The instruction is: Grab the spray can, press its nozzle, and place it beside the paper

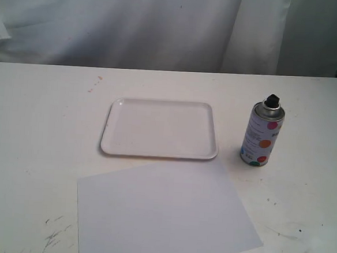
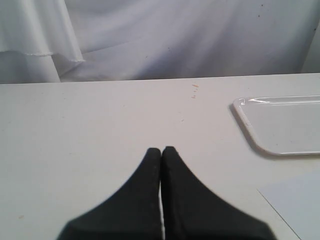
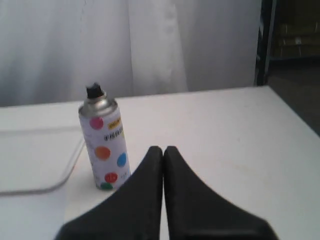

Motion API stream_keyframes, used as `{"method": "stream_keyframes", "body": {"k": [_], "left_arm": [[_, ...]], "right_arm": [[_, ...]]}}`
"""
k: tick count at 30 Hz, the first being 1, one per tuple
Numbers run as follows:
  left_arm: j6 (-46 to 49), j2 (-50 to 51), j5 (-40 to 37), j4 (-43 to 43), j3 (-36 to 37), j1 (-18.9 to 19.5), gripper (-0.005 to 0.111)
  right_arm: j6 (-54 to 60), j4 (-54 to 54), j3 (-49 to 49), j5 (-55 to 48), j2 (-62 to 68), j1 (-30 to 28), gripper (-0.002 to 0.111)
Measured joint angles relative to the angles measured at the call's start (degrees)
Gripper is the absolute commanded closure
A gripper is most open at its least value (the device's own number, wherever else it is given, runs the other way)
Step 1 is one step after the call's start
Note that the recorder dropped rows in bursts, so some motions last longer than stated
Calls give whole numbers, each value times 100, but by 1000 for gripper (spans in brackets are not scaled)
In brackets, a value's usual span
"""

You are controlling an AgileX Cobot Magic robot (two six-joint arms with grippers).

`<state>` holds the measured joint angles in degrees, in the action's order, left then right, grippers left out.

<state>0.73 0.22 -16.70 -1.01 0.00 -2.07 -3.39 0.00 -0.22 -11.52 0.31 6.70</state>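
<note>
The spray can stands upright on the table, right of the white tray, its white label dotted pink, orange, red and green. The black nozzle sits on its silver dome. The paper lies flat in front of the tray, nearer the table's front. Neither arm shows in the exterior view. In the right wrist view the can and nozzle stand beyond and to one side of my right gripper, which is shut and holds nothing. My left gripper is shut over bare table, with a corner of the paper nearby.
A white raised-rim tray holding nothing lies between can and table centre; its corner shows as the tray in the left wrist view. White curtain hangs behind the table. The table's right edge drops off near a dark frame.
</note>
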Motion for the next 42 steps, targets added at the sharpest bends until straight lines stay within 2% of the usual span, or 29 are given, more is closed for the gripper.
{"method": "stream_keyframes", "body": {"k": [6,13,20,26,32,42], "left_arm": [[0,0,0,0,0,0,107],[0,0,0,0,0,0,107],[0,0,0,0,0,0,107],[0,0,0,0,0,0,107],[0,0,0,0,0,0,107],[0,0,0,0,0,0,107]], "right_arm": [[0,0,0,1101,0,0,108],[0,0,0,1387,0,0,108],[19,0,0,2207,0,0,108],[30,-31,-94,2216,0,0,108],[53,-31,-949,1746,135,0,108],[251,-31,-1929,1724,1944,0,108]]}}
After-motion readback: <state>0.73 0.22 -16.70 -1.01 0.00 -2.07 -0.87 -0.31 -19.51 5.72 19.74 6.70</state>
